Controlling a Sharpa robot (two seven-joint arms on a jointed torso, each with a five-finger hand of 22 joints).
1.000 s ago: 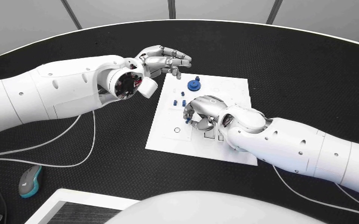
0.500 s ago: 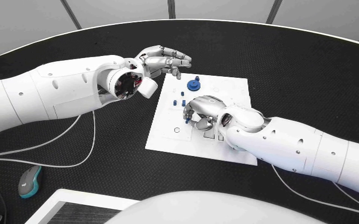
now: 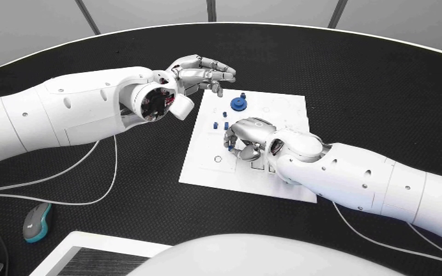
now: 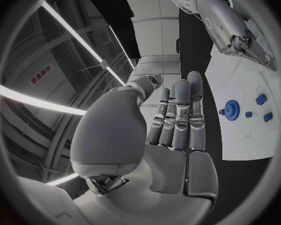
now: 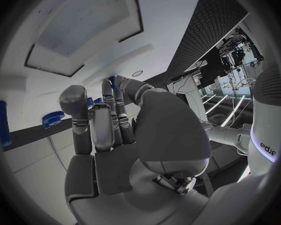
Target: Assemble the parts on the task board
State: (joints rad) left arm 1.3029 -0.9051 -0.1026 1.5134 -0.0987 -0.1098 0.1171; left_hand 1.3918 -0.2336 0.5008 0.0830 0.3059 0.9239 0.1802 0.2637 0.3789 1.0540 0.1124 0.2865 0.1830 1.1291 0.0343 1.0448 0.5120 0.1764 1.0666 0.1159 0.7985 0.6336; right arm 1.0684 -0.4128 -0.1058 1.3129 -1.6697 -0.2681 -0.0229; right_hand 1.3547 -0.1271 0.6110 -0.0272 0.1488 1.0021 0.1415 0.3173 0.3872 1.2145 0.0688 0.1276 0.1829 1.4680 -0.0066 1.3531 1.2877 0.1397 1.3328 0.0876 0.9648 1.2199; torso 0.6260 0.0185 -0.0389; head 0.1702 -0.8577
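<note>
Right robot hand (image 3: 247,138), silver and many-fingered, sits low over the middle of the flat white rectangular task board (image 3: 285,107), its fingers curled down toward the board's surface; a small blue part (image 5: 112,81) seems to show at its fingertips in the right wrist view, but whether it actually holds that piece cannot be told. Its low, curled pose suggests it is working a piece into a slot. The left robot hand (image 3: 201,75) hovers off the board's far-left corner, above the round black bench (image 3: 368,84), fingers straight and close together, thumb set apart, holding nothing, probably waiting clear of the work. On the board near its far edge stands a round blue gear-like part (image 3: 239,103), and a few small blue peg-like parts (image 3: 220,124) stand toward the left edge, just beside the right robot hand. A thin white cable (image 3: 87,186) trails across the bench by the left arm. Near the bench's near-left edge lies a grey and teal computer mouse (image 3: 36,222).
</note>
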